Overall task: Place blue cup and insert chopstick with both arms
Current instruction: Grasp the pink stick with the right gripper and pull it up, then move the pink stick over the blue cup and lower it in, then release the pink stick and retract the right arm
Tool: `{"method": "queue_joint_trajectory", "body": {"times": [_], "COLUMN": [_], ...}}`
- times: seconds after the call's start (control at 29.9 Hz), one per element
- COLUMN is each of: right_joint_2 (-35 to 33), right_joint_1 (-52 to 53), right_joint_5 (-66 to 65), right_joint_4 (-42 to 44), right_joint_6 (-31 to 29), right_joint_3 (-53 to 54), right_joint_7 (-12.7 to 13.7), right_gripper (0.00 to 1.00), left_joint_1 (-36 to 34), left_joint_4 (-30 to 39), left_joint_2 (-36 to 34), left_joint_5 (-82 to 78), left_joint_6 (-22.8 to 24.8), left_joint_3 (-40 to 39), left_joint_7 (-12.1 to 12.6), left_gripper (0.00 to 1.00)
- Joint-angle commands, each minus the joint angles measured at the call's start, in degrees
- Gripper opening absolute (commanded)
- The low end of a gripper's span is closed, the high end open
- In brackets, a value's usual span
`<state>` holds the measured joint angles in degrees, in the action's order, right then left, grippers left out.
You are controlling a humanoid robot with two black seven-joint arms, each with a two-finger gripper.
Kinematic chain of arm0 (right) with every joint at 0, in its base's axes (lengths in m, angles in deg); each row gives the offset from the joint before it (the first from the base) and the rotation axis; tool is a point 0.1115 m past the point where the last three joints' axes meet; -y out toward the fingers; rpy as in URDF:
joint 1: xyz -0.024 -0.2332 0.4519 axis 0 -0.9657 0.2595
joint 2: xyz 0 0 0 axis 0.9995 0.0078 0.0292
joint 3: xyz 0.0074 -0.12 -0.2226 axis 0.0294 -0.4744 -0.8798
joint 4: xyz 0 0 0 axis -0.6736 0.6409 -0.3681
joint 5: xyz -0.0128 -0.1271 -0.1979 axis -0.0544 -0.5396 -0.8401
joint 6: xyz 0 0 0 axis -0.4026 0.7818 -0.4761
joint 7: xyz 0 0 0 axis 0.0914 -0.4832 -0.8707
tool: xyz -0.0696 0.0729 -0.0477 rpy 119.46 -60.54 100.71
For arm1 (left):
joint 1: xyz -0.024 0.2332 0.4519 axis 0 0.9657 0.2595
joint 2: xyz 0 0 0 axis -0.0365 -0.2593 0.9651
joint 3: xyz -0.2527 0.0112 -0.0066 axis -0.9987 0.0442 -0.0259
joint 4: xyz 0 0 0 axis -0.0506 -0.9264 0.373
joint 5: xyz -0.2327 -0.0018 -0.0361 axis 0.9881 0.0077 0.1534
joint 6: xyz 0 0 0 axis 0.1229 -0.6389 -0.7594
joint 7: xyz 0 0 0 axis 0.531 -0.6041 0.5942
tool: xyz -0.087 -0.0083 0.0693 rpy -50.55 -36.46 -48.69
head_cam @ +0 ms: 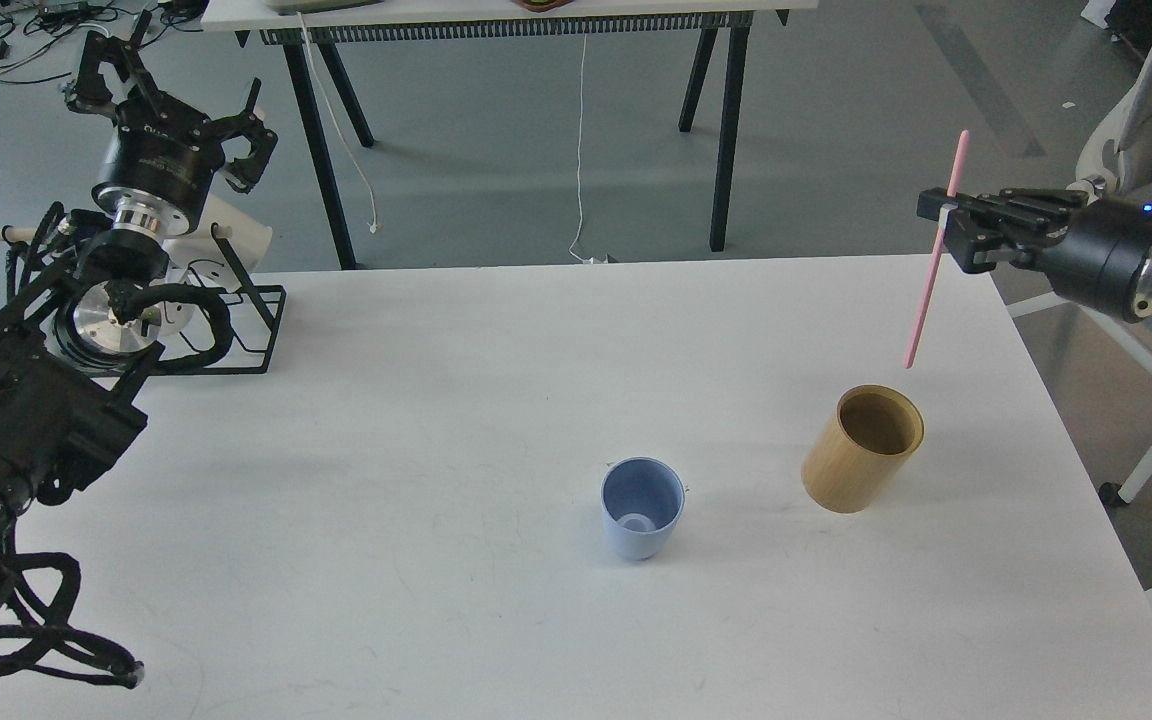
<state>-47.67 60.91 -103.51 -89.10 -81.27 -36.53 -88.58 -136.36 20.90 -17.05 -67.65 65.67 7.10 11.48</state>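
Note:
The pale-blue cup (642, 507) stands upright and empty near the middle of the white table (496, 400). My right gripper (944, 213) is shut on the pink chopstick (931, 262) and holds it high above the table's right edge. The stick hangs nearly upright, and its lower tip is above and clear of the tan cylindrical holder (862, 448). My left gripper (171, 95) is open and empty, raised over the far left corner above the wire rack.
A black wire rack (236, 320) with a pale rod and white mugs stands at the table's far left. A grey office chair (1151, 140) is beyond the right edge. A second table's legs (726, 130) stand behind.

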Motion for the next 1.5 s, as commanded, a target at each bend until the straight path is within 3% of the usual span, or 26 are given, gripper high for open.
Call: {"method": "queue_joint_trajectory", "body": {"times": [0.0,0.4,0.94,1.07,1.27,1.4,1.47], "right_joint_2": [4.77,25.44,31.51,31.86,31.42,31.07,30.72], "right_joint_1": [3.36,-0.14,-4.63,-5.86,-6.56,-6.57,-6.57], "right_joint_5": [6.37,2.17,-0.21,-0.21,-0.21,0.05,0.31], "right_joint_4": [-0.20,0.94,4.64,5.17,4.90,4.73,4.55], "right_joint_6": [-0.92,-0.83,-0.65,-0.30,-0.30,-0.30,-0.21], "right_joint_3": [3.61,-1.73,-8.16,-8.16,-8.07,-7.98,-7.55], "right_joint_7": [0.63,0.89,0.54,1.07,1.16,1.16,1.07], "right_gripper": [0.01,0.03,0.04,0.13,0.16,0.25,0.34], "left_joint_1": [-0.33,-0.94,-1.03,-0.94,-0.94,-0.94,-0.94], "left_joint_4": [0.89,1.25,1.25,1.25,1.25,1.25,1.25], "left_joint_2": [0.12,-0.32,-0.67,-1.63,-1.73,-1.64,-1.72], "left_joint_5": [0.00,0.00,0.00,0.00,0.00,0.00,0.00], "left_joint_6": [0.00,0.00,0.00,0.00,0.00,0.00,0.00], "left_joint_3": [0.00,-0.09,-0.09,-0.09,-0.09,-0.09,-0.09], "left_joint_7": [0.06,0.23,-0.12,-0.12,-0.12,-0.12,-0.12], "left_gripper": [1.00,1.00,1.00,1.00,1.00,1.00,1.00]}}
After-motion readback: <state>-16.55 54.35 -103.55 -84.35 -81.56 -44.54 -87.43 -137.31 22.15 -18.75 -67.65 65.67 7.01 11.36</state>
